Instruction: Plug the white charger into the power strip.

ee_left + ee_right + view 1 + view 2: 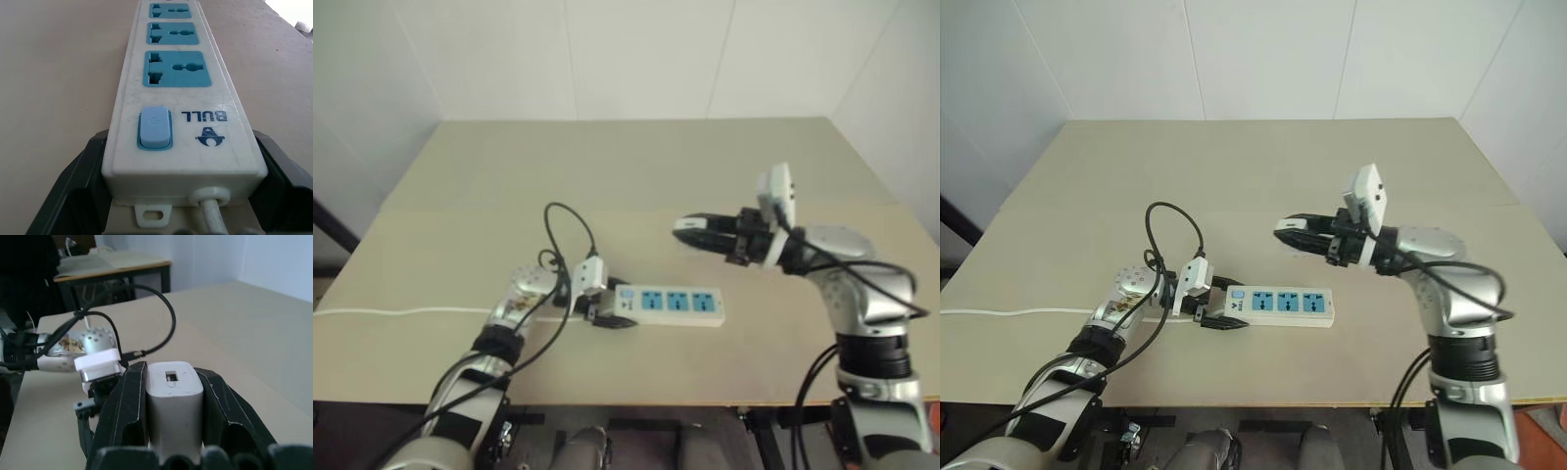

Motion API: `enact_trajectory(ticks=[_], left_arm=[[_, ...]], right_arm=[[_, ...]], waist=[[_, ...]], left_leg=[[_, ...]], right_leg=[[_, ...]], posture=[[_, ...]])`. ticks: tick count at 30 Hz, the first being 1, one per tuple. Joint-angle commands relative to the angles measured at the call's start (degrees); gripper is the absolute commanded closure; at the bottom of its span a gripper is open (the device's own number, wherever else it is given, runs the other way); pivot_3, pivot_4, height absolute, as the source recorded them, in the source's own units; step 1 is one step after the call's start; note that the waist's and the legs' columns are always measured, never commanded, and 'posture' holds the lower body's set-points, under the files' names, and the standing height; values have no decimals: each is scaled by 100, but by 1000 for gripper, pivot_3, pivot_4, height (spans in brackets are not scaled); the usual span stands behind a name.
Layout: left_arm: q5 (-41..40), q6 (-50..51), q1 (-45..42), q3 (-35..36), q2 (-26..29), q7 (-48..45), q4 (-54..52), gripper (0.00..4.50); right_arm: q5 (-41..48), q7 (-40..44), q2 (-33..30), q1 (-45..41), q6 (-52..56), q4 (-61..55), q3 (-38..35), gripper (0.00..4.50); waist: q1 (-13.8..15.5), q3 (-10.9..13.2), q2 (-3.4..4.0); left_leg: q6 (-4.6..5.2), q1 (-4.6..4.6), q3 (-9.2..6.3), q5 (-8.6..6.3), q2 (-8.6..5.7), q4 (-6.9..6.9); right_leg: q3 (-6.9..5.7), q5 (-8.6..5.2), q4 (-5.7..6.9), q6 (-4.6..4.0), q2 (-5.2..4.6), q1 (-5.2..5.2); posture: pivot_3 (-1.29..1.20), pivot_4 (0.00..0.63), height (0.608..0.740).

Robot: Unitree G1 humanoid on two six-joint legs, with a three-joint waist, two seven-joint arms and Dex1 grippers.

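The power strip (677, 305) lies flat on the table near its front edge, three blue socket faces up, blue switch (155, 128) at its left end. My left gripper (610, 315) is shut on that switch end, one black finger (73, 196) on each long side. The strip's white cord (213, 210) leaves from between them. My right gripper (691, 232) hovers above and a little behind the strip, pointing left and level. It is shut on the white charger (174, 396), whose end face shows a small slot. The charger's prongs are hidden.
The beige table (636, 166) stretches wide behind the strip, to white walls. The strip's white cord (401, 312) runs off the left edge. A black cable (570, 220) loops up from my left wrist. The front edge is just below the strip.
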Motion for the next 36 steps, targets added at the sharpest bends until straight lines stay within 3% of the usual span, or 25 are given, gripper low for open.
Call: enact_trajectory(ticks=[1,19,36], left_arm=[[99,81,19,-86,-41,75,-47,1192],[23,638,573,-44,12,287,-783,1192],[10,657,622,-41,57,281,-817,1192]], right_arm=[[165,49,264,-76,-394,198,115,3319],[-97,447,773,223,-1516,1101,746,3319],[-451,623,725,303,-2074,1624,902,3319]], waist=[[-5,0,0],[-33,-3,4],[-35,-3,5]], left_leg=[[0,1,0,0,0,0],[0,8,0,0,0,-2],[0,12,1,0,0,-4]], right_leg=[[0,0,1,0,0,1],[6,0,3,0,3,-1],[9,0,2,0,5,-1]], posture=[[0,150,740],[0,150,740],[0,150,740]])
